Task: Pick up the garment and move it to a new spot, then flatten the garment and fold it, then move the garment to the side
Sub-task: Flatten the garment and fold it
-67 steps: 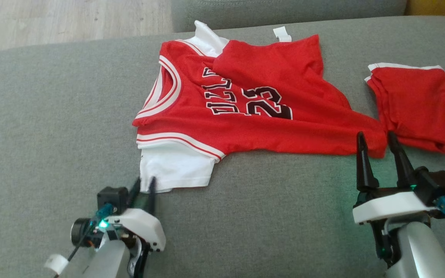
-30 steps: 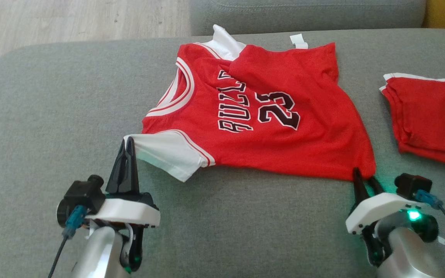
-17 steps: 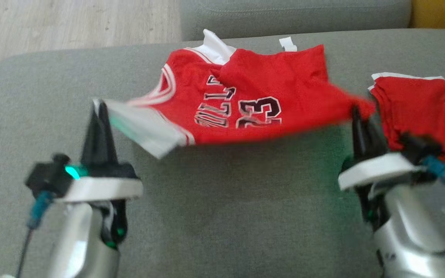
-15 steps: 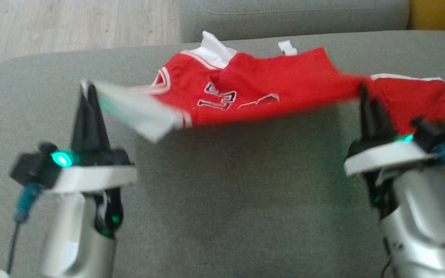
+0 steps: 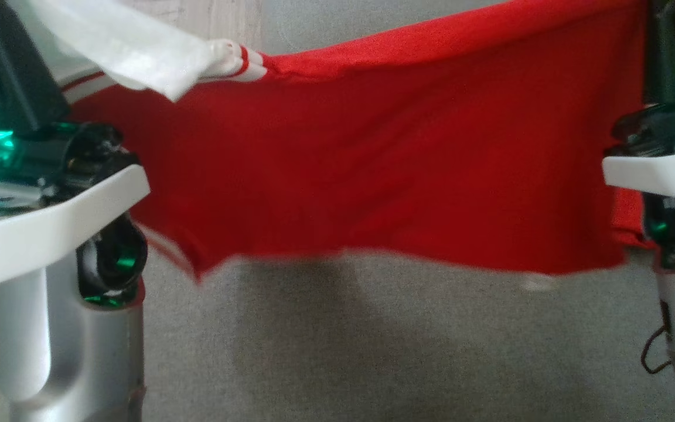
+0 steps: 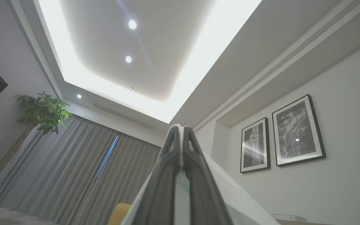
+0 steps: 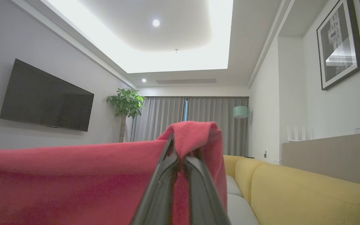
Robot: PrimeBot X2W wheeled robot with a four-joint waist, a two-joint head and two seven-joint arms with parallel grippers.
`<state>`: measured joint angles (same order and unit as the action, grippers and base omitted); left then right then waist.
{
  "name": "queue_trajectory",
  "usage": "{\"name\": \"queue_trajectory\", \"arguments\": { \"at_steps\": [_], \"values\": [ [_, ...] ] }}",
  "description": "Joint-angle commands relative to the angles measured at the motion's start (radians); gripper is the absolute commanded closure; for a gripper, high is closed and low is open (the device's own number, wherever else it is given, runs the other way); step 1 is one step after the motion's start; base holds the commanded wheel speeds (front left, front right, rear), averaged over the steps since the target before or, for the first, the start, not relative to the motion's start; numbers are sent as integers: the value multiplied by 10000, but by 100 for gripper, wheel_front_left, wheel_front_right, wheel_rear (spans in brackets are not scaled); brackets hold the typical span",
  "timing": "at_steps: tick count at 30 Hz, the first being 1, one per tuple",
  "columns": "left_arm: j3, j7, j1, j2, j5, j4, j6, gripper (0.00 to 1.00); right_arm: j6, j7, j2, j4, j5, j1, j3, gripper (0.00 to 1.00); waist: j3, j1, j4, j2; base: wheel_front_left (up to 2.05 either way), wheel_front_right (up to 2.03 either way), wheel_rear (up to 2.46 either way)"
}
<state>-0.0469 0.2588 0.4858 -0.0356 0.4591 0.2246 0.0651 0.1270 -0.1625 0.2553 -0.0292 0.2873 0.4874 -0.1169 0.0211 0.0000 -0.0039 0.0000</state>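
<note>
The garment (image 5: 372, 164), a red jersey with white sleeves and striped trim, hangs stretched between my two grippers above the grey cushion, and its lower edge is blurred. In the head view the left gripper's dark fingers (image 5: 3, 70) rise at the upper left with the white sleeve (image 5: 132, 47) draped from them. The right gripper's fingers (image 5: 674, 53) stand at the upper right against the red hem. In the left wrist view my left gripper (image 6: 180, 128) is shut on white cloth (image 6: 230, 193). My right gripper (image 7: 180, 154) is shut on a red fold (image 7: 192, 134).
The grey sofa cushion (image 5: 372, 351) lies below the hanging cloth. A yellow sofa (image 7: 292, 187) shows in the right wrist view, with a wall television (image 7: 45, 97), a potted plant (image 7: 125, 103) and curtains behind. Framed pictures (image 6: 297, 134) hang on the wall.
The right gripper closed on the red hem. Both grippers then rose with the garment, lifting it off the cushion until it hangs between them. The head view shifted as well.
</note>
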Motion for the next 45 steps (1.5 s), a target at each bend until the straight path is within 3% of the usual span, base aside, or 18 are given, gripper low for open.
{"name": "queue_trajectory", "arguments": {
  "at_steps": [1,7,14,21,27,31,38,45],
  "values": [
    [246,-48,418,-147,77,619,-176,100,37,308,77,-703,-109,325,70,100,-50,0,-31,0,0,0,0],
    [207,-712,480,-252,95,1157,-563,100,37,1224,-152,-1580,-334,-12,503,100,128,0,-62,0,0,0,0],
    [304,-1759,1590,-546,532,-303,-594,100,37,2310,-415,-762,-164,656,616,100,1082,0,-22,0,0,0,0],
    [654,-2372,5340,-1496,707,-3714,-278,100,37,2410,-93,2333,131,4349,-307,100,2983,0,22,0,0,0,0],
    [860,-1582,8858,-2212,315,-6645,-227,100,37,1048,-56,5490,-209,8070,-660,100,4036,0,237,0,0,0,0],
    [648,-934,9984,-2388,54,-8080,-9,100,37,127,-166,7222,-545,9151,-821,100,4287,0,477,0,0,0,0],
    [-23,-174,9327,-2235,-153,-9478,481,100,37,-597,-249,9186,-284,8530,-1741,100,4291,0,780,0,0,0,0],
    [-318,22,6563,-2058,-283,-9265,622,100,37,-327,2,10142,808,6739,-3353,100,3623,0,900,0,0,0,0]
  ]
}}
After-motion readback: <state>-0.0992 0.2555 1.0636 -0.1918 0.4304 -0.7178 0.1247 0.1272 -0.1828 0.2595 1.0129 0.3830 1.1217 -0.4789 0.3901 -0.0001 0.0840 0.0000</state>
